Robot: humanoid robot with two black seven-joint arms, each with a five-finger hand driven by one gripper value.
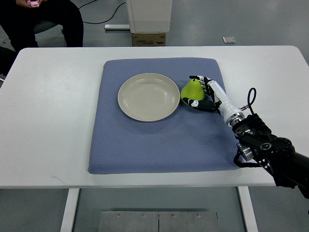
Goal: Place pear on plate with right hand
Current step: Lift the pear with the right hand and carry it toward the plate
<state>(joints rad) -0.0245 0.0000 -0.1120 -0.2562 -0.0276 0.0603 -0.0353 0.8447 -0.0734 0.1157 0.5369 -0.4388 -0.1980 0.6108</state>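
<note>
On my feed a round, shallow cream plate [148,96] sits on the dimpled blue mat [159,140], and just beside its right rim my right hand [205,96] wraps the smooth green pear [190,90]

Bright, even overhead light is washing the white table [53,121], leaving only soft, faint shadows around it. No harsh glare is showing. Focus is holding sharp across the table, while its edges are bowing slightly from lens distortion.

person [43,19] cut off at top edge; right arm [275,154] cropped.
</note>
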